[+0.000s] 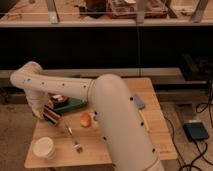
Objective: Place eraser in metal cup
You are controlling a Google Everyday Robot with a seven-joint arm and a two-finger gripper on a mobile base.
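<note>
My gripper (46,113) is at the left side of the wooden table (125,145), at the end of the white arm (75,90) that reaches across from the lower right. It is open and still opening above the table's left edge. The metal cup does not show; it is hidden by the arm or out of view.
A green tray (75,104) with a reddish-brown item lies just right of the gripper. An orange fruit (86,120), a fork (73,138) and a white round container (43,148) lie in front. A blue object (138,102) is at the right.
</note>
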